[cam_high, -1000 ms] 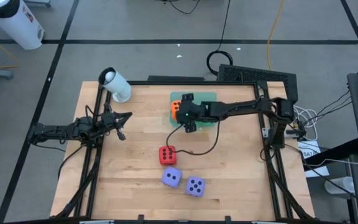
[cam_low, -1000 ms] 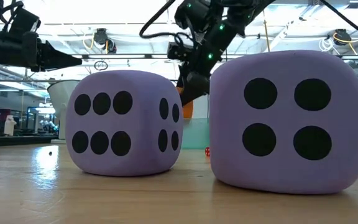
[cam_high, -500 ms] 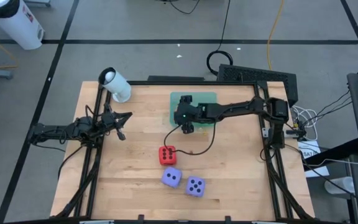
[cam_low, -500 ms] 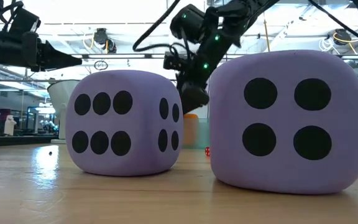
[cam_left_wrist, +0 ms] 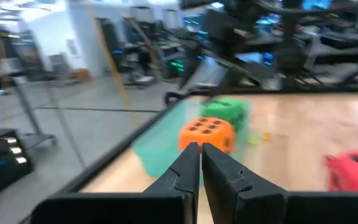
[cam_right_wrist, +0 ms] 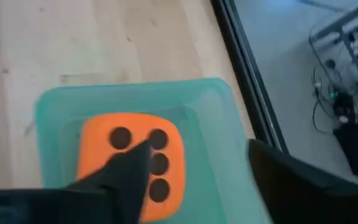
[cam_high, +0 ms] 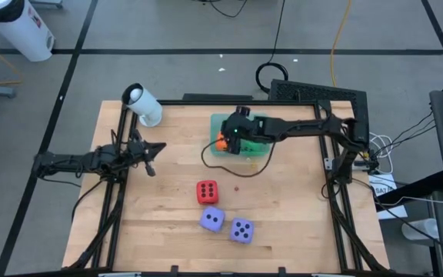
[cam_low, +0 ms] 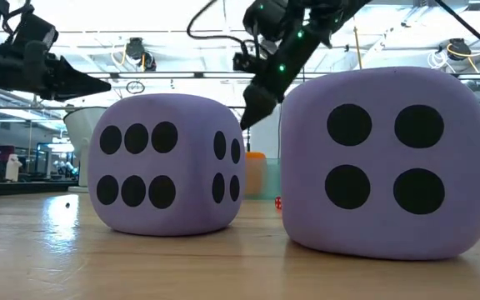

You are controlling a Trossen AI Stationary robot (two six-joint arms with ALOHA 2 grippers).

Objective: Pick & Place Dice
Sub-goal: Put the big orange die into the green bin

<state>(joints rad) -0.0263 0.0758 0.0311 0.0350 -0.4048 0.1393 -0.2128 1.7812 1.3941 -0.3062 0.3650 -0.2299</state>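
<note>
Right now the right gripper [cam_high: 233,141] hangs over the translucent green bin [cam_high: 258,123] at the far middle of the table [cam_high: 168,231], and its fingers are spread with nothing between them. In the right wrist view the orange die [cam_right_wrist: 132,163] sits inside that green bin, directly beneath the claw: one dark finger [cam_right_wrist: 126,171] crosses the die's top face while the other stands off to the side, clear of it, so the die lies below the open jaws rather than in a grip. From above, only an orange sliver of that die [cam_high: 219,141] shows at the gripper's edge. The left wrist view shows the green die [cam_left_wrist: 225,112] just behind the orange one in the same bin. The red die [cam_high: 207,191] rests on bare wood nearer the front, well apart from the bin, and the two lavender dice [cam_high: 212,220] [cam_high: 241,229] lie side by side just in front of it. The left gripper [cam_high: 148,151] waits at the table's left side, its fingers pressed together on nothing. A white mug stands at the far left corner.
</note>
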